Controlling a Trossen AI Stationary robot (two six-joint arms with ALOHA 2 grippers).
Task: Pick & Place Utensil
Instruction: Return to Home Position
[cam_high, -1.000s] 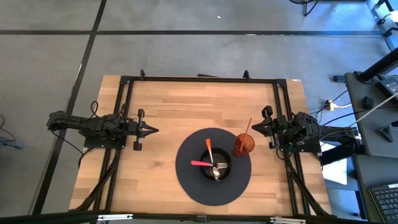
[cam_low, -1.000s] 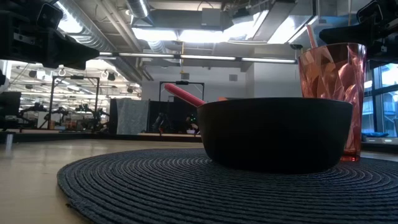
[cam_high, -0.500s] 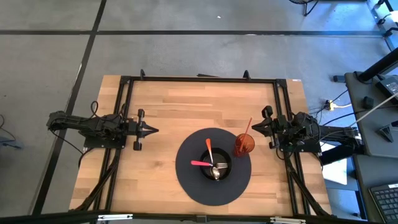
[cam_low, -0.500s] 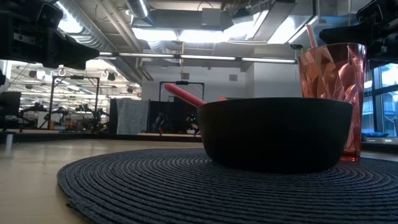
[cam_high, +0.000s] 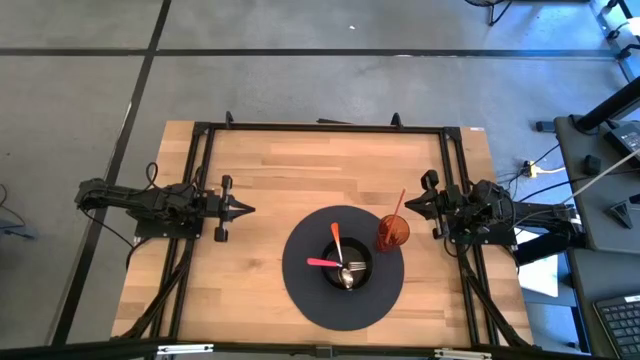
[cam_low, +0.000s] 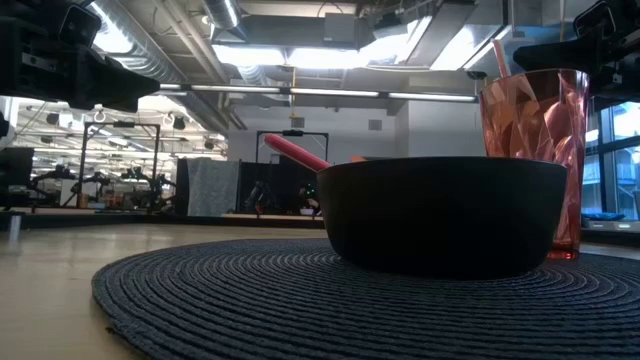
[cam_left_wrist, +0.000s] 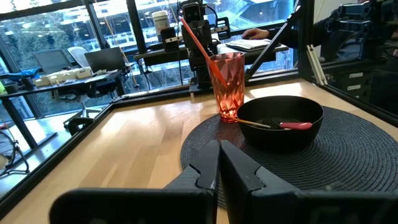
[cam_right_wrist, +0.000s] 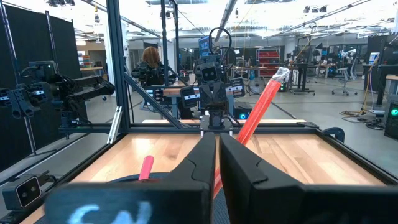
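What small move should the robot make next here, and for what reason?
Probably none beyond holding this pose. The orange straw stands in the orange cup, the orange spoon and pink fork lie in the black bowl, and the left gripper and right gripper are shut, empty, at opposite sides of the table.

left claw (cam_high: 243, 210): closed, level, pointing inward | right claw (cam_high: 410, 204): closed, level, pointing inward

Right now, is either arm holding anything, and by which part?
Nothing is held. The left tool and the right tool are both shut and empty.
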